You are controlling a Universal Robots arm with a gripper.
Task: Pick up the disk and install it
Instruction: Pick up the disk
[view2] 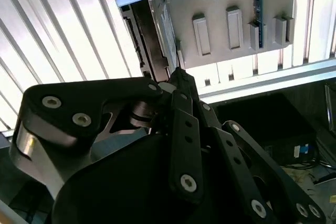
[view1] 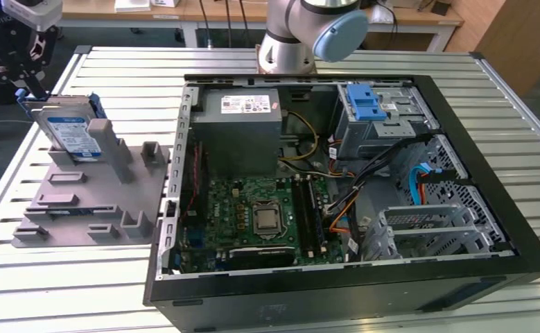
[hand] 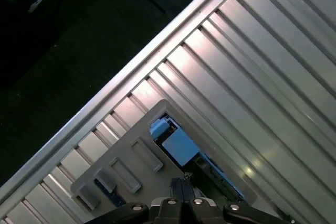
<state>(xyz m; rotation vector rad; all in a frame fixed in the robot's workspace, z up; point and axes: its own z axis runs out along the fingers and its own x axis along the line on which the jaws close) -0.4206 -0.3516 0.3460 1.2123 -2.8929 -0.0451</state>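
My fingers (view2: 184, 124) are clenched together on nothing, just above the grey holder (view1: 84, 201). The disk (view1: 69, 132) stands upright in that holder's slot, with its lower edge hidden inside. I cannot tell whether my fingers touch the disk's top. The open computer case (view1: 344, 173) sits beside the holder on the slatted surface (view1: 66, 291).

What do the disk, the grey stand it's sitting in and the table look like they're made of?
The disk: silvery casing, seemingly metal, with a glossy paper-like label and blue rails that are probably plastic. The grey stand: matte, even grey all over, likely moulded or printed plastic. The table: ribbed slats with a bright sheen, apparently aluminium.
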